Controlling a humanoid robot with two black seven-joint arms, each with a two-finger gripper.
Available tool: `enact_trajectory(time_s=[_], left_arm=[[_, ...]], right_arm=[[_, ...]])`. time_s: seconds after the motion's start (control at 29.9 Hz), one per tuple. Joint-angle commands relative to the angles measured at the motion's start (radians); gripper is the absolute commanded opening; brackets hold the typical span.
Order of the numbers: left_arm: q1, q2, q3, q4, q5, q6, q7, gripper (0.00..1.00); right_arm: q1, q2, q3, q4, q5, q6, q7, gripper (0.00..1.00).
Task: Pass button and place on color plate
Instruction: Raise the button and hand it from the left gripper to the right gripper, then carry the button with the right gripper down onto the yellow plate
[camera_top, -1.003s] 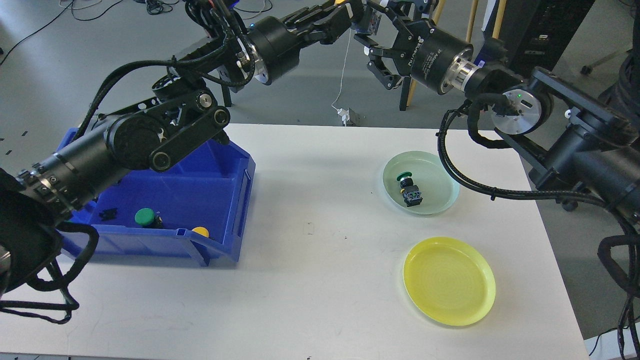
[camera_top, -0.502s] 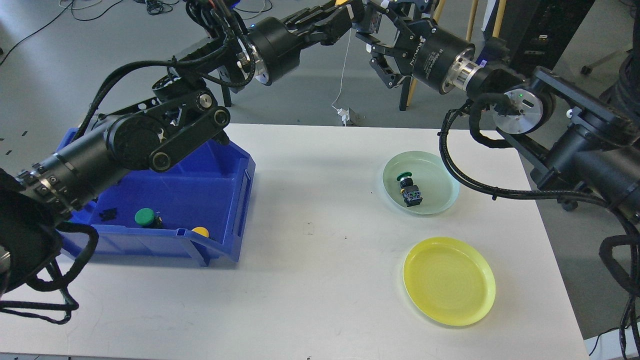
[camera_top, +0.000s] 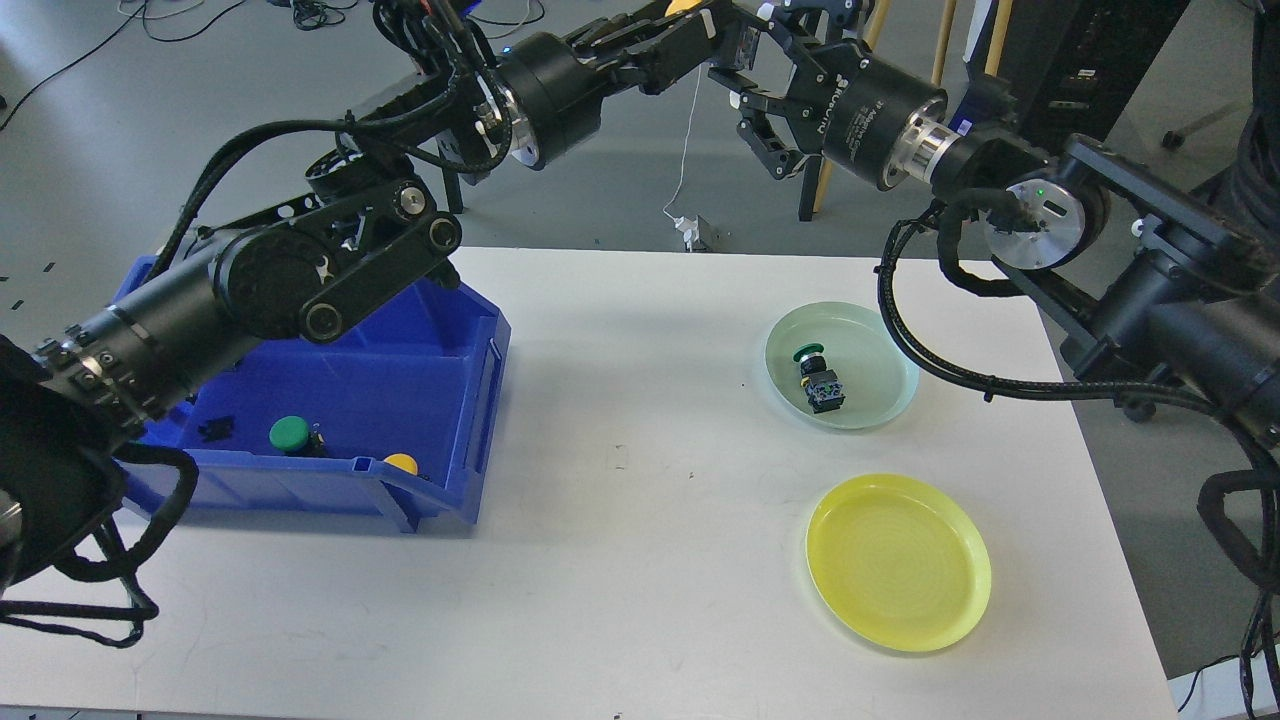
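Observation:
My left gripper (camera_top: 722, 35) is raised high above the table's far edge. It is open around a yellow-capped button (camera_top: 742, 45), whose yellow cap peeks out at the top edge of the view. My right gripper (camera_top: 752, 95) faces it with its fingers around the button's free end; I cannot tell if they touch it. The yellow plate (camera_top: 898, 560) lies empty at the front right. The pale green plate (camera_top: 890, 330) behind it holds a green-capped button (camera_top: 815, 378).
A blue bin (camera_top: 440, 400) at the left holds a green button (camera_top: 288, 432), a yellow button (camera_top: 401, 463) and a small black part (camera_top: 215, 428). The white table (camera_top: 620, 560) spans the view. Chair legs and cables are on the floor beyond.
I cannot tell if my right gripper has closed on the button that my left gripper held. The left gripper has shifted slightly.

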Motion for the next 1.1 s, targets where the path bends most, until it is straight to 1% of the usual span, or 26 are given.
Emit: enact_trajectory(time_s=[0.0, 0.07, 0.2, 0.23, 0.33, 0.53, 0.6, 0.67, 0.84, 0.9, 0.97, 1.07], left_arm=[[0.001, 0.002, 0.001, 0.004, -0.001, -0.003, 0.003, 0.96], [0.001, 0.003, 0.004, 0.006, -0.001, -0.008, 0.012, 0.98], [0.003, 0.013, 0.009, 0.026, -0.002, -0.009, 0.084, 0.99], [0.003, 0.017, 0.009, 0.031, -0.002, -0.009, 0.097, 0.99], [0.003, 0.043, 0.010, 0.032, -0.004, -0.011, 0.113, 0.99], [0.015, 0.111, 0.009, 0.034, -0.045, -0.012, 0.114, 0.99], [0.015, 0.125, 0.006, 0.034, -0.083, -0.012, 0.114, 0.99], [0.006, 0.131, 0.003, 0.035, -0.122, -0.012, 0.114, 0.99], [-0.008, 0.138, -0.002, 0.035, -0.166, -0.012, 0.114, 0.99], [-0.014, 0.138, -0.002, 0.035, -0.168, -0.012, 0.114, 0.99], [-0.016, 0.135, -0.002, 0.035, -0.168, -0.012, 0.114, 0.99], [-0.022, 0.131, -0.002, 0.035, -0.168, -0.014, 0.114, 0.99]], right_arm=[[0.001, -0.002, 0.001, 0.000, 0.000, 0.000, 0.002, 0.19], [0.001, -0.002, 0.001, 0.000, 0.001, 0.000, 0.002, 0.19], [0.001, -0.012, 0.013, 0.000, 0.000, 0.000, 0.002, 0.19], [0.001, -0.020, 0.013, -0.002, 0.001, 0.000, 0.002, 0.19], [-0.005, -0.075, 0.013, 0.000, 0.001, -0.002, 0.002, 0.19], [-0.070, -0.235, 0.004, 0.021, 0.004, 0.006, -0.001, 0.19], [-0.102, -0.275, -0.015, 0.058, 0.003, 0.006, -0.003, 0.19], [-0.155, -0.339, -0.051, 0.119, 0.001, 0.006, -0.008, 0.19], [-0.298, -0.541, -0.145, 0.326, 0.000, 0.006, -0.008, 0.19], [-0.362, -0.598, -0.165, 0.394, -0.003, 0.007, -0.006, 0.19], [-0.437, -0.643, -0.173, 0.449, -0.035, 0.007, -0.003, 0.19], [-0.533, -0.657, -0.173, 0.484, -0.103, 0.007, -0.006, 0.20]])
